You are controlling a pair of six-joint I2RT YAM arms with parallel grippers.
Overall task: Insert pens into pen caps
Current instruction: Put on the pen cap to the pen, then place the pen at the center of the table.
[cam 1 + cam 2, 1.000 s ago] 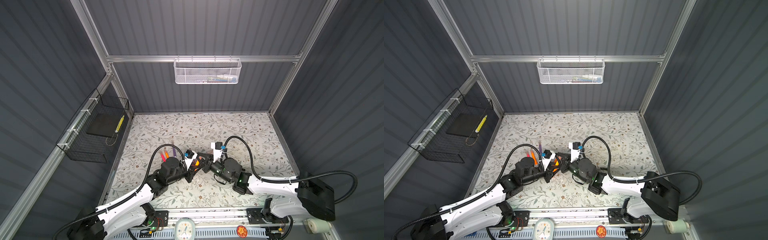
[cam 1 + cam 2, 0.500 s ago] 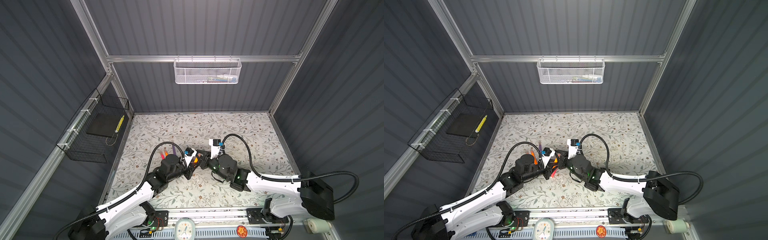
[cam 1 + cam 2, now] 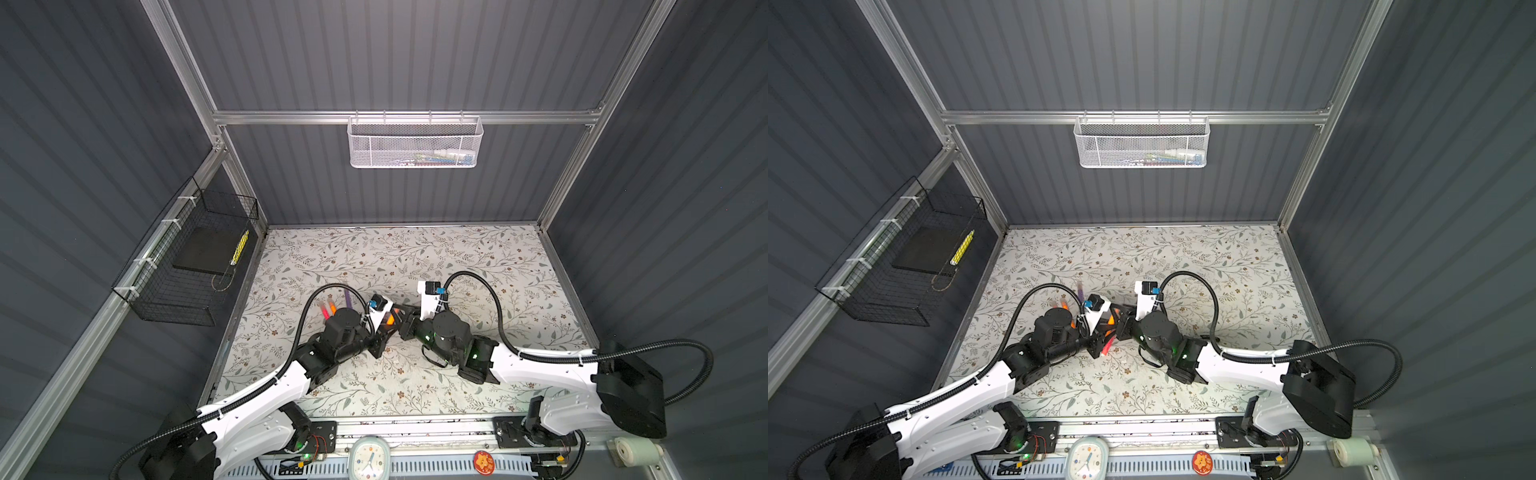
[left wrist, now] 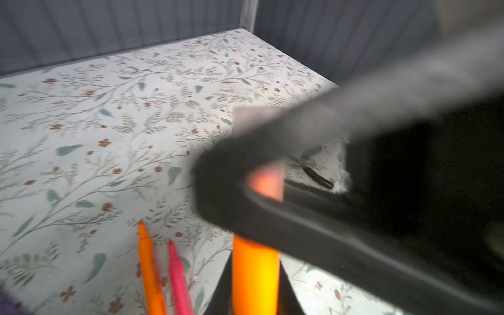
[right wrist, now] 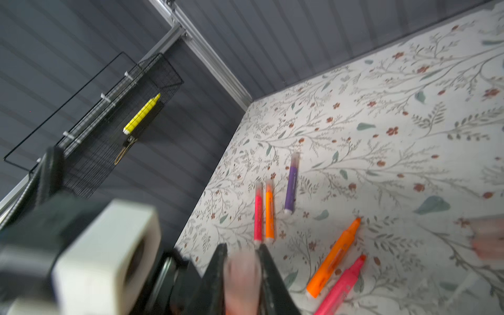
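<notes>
Now that my arms have drawn together, left gripper [image 4: 255,296] clamping the orange pen [image 4: 255,268], right gripper [image 5: 242,253] pinching a pen cap [image 5: 241,281], I judge the cap is seating.

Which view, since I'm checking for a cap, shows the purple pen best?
The right wrist view: the purple pen lies whole, close and unobstructed. In both top views it is tiny and partly hidden. The left wrist view does not show it clearly.
</notes>
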